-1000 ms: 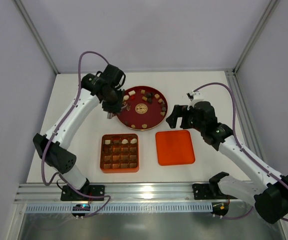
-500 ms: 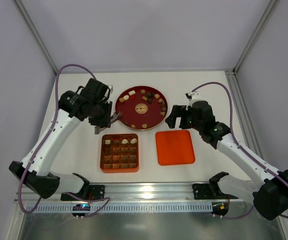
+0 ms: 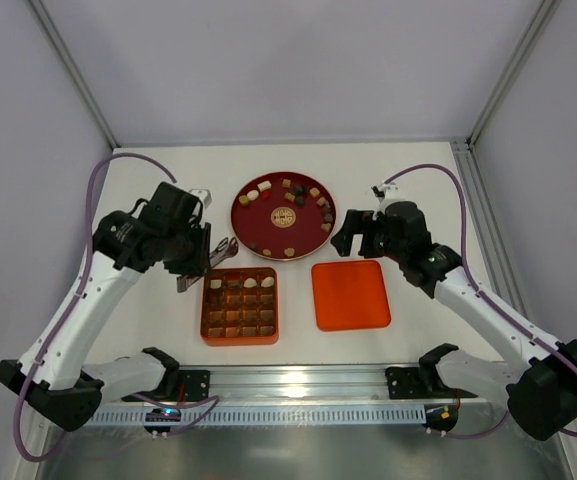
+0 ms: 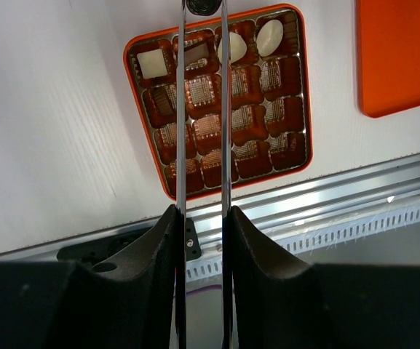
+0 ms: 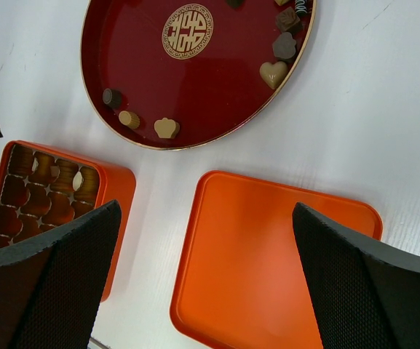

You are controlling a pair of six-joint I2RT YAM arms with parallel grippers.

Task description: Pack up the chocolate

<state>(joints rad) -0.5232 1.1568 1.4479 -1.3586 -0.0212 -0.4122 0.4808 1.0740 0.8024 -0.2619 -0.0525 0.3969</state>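
My left gripper [image 3: 194,266] [image 4: 201,214] is shut on a pair of thin metal tongs [image 3: 224,247] [image 4: 181,131]. A dark chocolate [image 4: 202,6] is pinched between the tong tips, cut off by the frame's top edge, just beyond the far edge of the orange gridded box [image 3: 204,310] [image 4: 279,109]. A few chocolate pieces [image 4: 151,62] fill the box's far row. More chocolate [image 3: 288,187] [image 5: 167,128] lies on the round red plate [image 3: 263,235] [image 5: 217,87]. My right gripper [image 3: 356,231] [image 5: 206,211] hangs open and holds nothing, above the flat orange lid [image 3: 350,295] [image 5: 268,262].
The box and lid lie side by side in front of the plate. A metal rail [image 3: 298,382] runs along the table's near edge. Frame posts [image 3: 73,75] rise at the back corners.
My left arm has swung back from the plate's left rim toward me, carrying the tongs to the box's far-left corner. The right arm has not moved.
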